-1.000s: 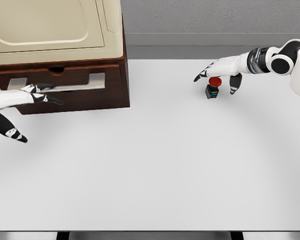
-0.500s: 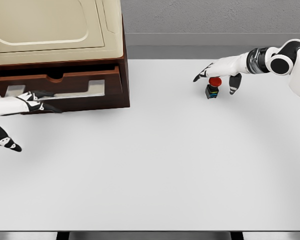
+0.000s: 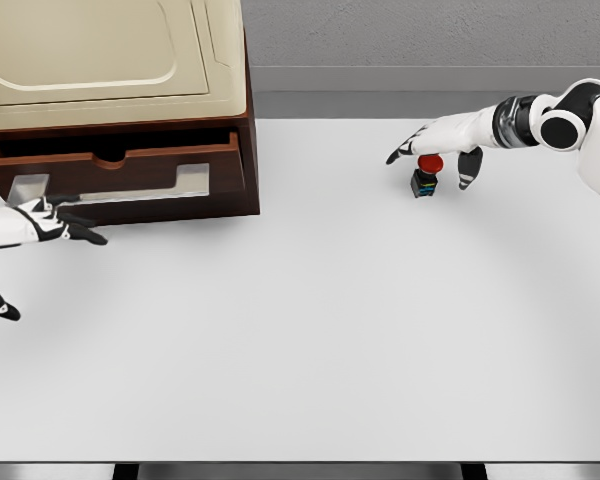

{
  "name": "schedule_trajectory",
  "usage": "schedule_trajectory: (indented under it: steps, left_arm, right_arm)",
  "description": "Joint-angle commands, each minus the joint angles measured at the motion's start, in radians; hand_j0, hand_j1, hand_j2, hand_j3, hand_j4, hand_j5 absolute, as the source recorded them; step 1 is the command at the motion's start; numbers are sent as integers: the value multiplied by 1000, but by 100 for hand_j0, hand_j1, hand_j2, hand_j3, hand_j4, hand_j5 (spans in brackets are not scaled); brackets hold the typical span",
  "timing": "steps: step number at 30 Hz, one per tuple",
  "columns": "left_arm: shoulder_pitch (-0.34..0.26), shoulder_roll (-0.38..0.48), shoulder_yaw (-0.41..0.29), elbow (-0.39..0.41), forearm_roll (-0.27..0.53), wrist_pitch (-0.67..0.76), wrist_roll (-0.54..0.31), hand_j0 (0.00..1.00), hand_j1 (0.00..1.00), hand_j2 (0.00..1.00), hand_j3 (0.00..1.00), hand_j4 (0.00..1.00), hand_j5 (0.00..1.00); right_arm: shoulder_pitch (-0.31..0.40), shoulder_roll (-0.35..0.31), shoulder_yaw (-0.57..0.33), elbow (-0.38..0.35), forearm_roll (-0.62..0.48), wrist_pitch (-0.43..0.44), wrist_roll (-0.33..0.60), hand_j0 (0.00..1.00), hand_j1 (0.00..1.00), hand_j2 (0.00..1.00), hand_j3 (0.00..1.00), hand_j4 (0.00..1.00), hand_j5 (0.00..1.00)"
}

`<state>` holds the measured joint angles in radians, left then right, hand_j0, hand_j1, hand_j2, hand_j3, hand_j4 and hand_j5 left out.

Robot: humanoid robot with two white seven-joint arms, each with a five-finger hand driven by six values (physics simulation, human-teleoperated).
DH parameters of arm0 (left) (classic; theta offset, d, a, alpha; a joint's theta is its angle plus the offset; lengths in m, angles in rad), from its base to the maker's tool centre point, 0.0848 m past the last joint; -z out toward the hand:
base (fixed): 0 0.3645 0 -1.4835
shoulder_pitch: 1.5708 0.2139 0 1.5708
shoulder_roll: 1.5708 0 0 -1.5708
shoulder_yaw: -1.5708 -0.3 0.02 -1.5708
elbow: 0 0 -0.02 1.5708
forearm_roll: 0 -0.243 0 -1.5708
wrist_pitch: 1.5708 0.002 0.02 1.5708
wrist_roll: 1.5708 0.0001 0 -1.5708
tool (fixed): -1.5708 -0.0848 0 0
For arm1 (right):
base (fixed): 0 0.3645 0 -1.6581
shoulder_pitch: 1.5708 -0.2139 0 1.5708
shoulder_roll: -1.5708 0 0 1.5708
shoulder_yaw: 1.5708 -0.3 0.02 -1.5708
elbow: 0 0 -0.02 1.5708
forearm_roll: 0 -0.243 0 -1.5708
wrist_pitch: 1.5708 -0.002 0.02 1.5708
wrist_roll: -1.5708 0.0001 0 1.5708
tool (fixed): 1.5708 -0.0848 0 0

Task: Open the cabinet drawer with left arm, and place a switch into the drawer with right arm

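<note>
**Drawer partly out, switch waiting under the right hand**

The left hand (image 3: 42, 222) sits at the lower left of the cabinet (image 3: 120, 100), level with the front of the drawer (image 3: 130, 172). Its fingers are extended and held fairly flat, pointing right along the drawer front just below the pale handle plate (image 3: 110, 185); whether they hook that plate cannot be told from this view. The drawer front stands slightly forward of the cabinet body, with a dark gap above it, so it looks partly open, probably not yet enough to drop something in.

The right hand (image 3: 435, 143) reaches in from the right over the white table (image 3: 330, 320), well apart from the cabinet. Its fingers are spread, the thumb and 1 finger hanging on either side of the switch (image 3: 425, 175), a small dark block with a red button on top. The switch stands upright on the table and appears not to be clamped. That posture reads as a pre-grasp, held ready until the drawer offers enough room.
</note>
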<state>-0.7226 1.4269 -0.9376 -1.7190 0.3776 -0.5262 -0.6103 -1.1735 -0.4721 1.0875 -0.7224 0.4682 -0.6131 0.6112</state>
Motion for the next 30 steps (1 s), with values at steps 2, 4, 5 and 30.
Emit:
schedule_trajectory:
  steps: [2,4,5,30]
  left_arm:
    - [0,20,-6,-2,27,-24,-1,100,100,100,100,100,100]
    - [0,23,-6,-2,38,-44,-1,100,100,100,100,100,100]
    - [-1,29,-3,1,63,-49,-1,100,100,100,100,100,100]
    - [-20,-135,86,99,153,176,-1,100,100,100,100,100,100]
  right_arm:
    - [0,0,-1,0,-3,2,0,100,100,100,100,100,100]
    - [0,0,-1,0,-3,2,0,100,100,100,100,100,100]
    - [0,-2,-3,0,-3,2,0,100,100,100,100,100,100]
    - [5,0,-3,0,0,2,0,100,100,100,100,100,100]
